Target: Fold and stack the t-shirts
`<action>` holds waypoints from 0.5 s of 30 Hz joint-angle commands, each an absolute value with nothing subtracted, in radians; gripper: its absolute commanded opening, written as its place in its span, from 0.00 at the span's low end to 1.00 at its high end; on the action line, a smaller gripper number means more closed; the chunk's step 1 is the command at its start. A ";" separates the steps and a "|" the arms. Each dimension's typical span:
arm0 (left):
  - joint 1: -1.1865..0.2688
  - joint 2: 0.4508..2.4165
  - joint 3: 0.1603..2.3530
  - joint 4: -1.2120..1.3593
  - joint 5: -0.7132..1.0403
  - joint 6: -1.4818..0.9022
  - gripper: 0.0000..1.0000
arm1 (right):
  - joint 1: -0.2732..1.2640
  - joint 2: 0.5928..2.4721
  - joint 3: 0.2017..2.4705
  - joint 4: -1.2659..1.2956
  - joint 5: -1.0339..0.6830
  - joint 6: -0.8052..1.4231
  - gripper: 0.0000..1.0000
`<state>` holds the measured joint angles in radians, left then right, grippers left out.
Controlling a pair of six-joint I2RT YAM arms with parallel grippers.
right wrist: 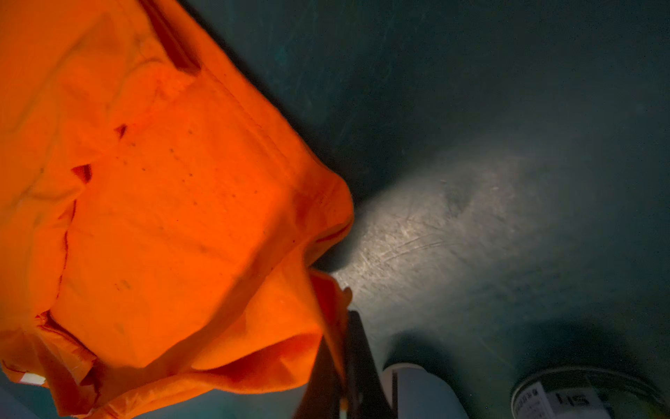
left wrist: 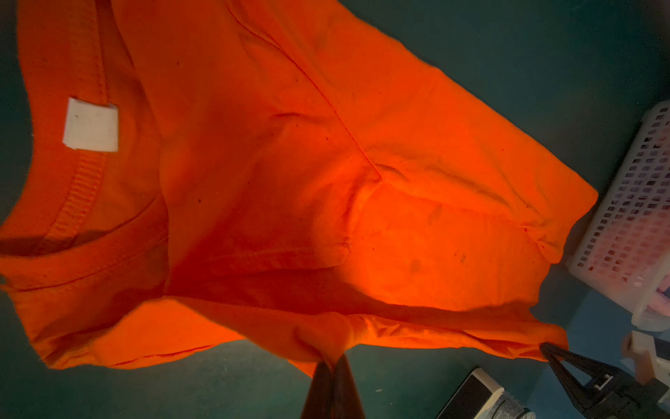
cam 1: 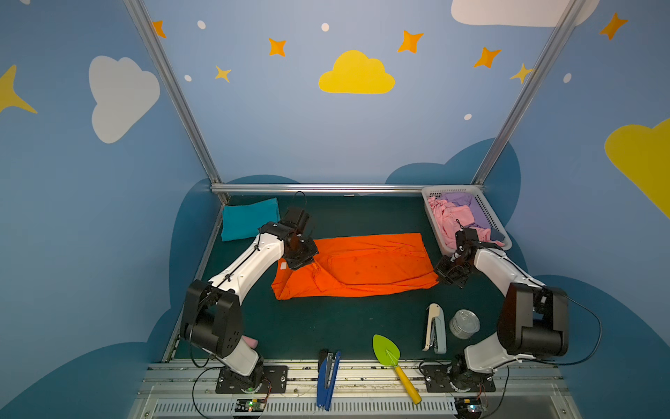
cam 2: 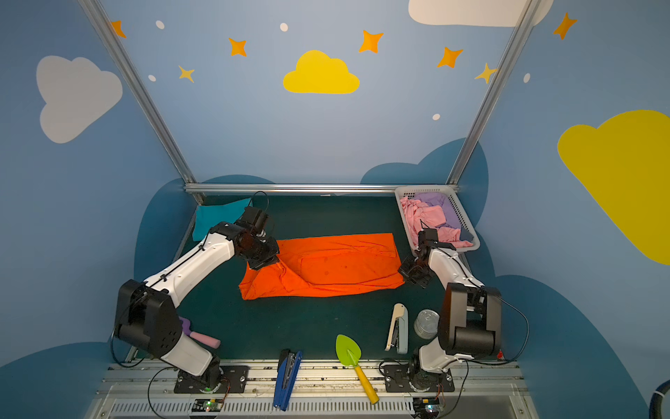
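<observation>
while soft orange t-shirt (cam 1: 362, 265) lies creased, left fingers (left wrist: 326, 391) pinching it, right fingers (right wrist: 362, 362) pinching its corner

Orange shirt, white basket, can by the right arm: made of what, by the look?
The orange shirt: soft matte knit cloth, probably cotton; it creases, with stitched seams and a ribbed collar. The basket: rigid white plastic, likely moulded; regular lattice holes. The can: metal, dull silver sheen, ringed lid.
</observation>
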<state>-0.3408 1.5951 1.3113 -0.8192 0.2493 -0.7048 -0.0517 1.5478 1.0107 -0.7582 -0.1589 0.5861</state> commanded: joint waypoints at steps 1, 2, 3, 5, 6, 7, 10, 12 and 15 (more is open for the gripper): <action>-0.321 1.559 1.330 -0.866 0.225 -0.676 0.04 | -0.048 1.543 1.036 -0.790 -0.166 0.585 0.00; -0.320 1.549 1.329 -0.870 0.224 -0.676 0.04 | -0.045 1.535 1.029 -0.800 -0.169 0.582 0.00; -0.320 1.540 1.324 -0.873 0.228 -0.678 0.04 | -0.041 1.528 1.020 -0.809 -0.171 0.579 0.00; -0.320 1.520 1.311 -0.871 0.245 -0.686 0.04 | -0.032 1.502 0.985 -0.817 -0.182 0.578 0.00; -0.319 1.512 1.302 -0.870 0.251 -0.690 0.04 | -0.029 1.490 0.971 -0.818 -0.184 0.580 0.02; -0.319 1.501 1.294 -0.867 0.259 -0.693 0.04 | -0.025 1.473 0.949 -0.821 -0.186 0.582 0.09; -0.319 1.477 1.276 -0.867 0.264 -0.699 0.04 | -0.021 1.435 0.899 -0.821 -0.176 0.584 0.26; -0.319 1.467 1.269 -0.870 0.257 -0.699 0.04 | -0.021 1.421 0.881 -0.823 -0.165 0.580 0.26; -0.319 1.462 1.264 -0.870 0.250 -0.698 0.04 | -0.021 1.420 0.865 -0.815 -0.169 0.575 0.08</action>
